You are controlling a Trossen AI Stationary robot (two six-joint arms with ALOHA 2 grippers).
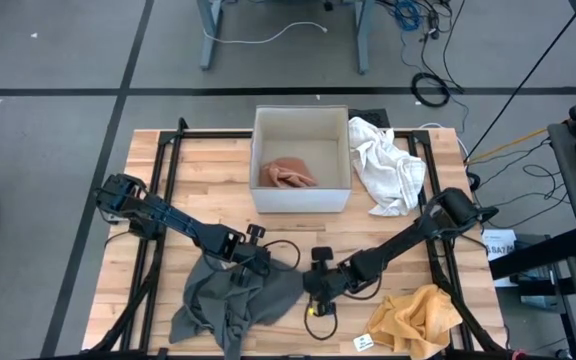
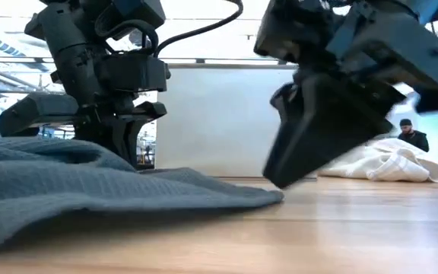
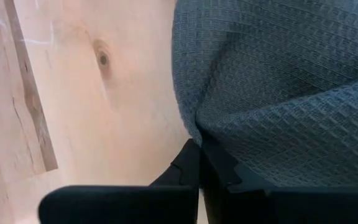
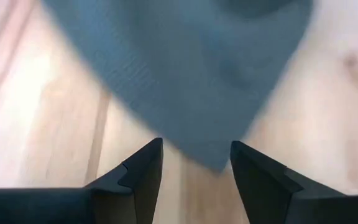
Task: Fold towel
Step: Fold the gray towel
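A grey waffle-weave towel point(image 1: 233, 300) lies crumpled on the wooden table near its front edge, left of the middle. My left gripper point(image 1: 251, 255) is at the towel's far edge, pointing steeply down and shut on the cloth point(image 3: 278, 81). My right gripper point(image 4: 194, 158) hovers open just right of the towel, its two fingers standing either side of a pointed towel corner point(image 4: 213, 163) without touching it. In the low view the towel point(image 2: 90, 183) rises toward my left gripper point(image 2: 116, 141). My left gripper pinches the towel's far edge point(image 3: 207, 127) between its two shut fingers, coming from above and slanting down. Creases run out from the fingertips. The cloth is raised a little at the hold; the rest lies on the table. One layer or several, I cannot tell.
A white open box point(image 1: 301, 195) holding a pinkish cloth stands at the far middle. A white cloth point(image 1: 388, 165) lies right of it, a yellow cloth point(image 1: 418, 315) at the front right. Bare wood lies between box and towel. A person point(image 2: 411, 135) shows far behind the table.
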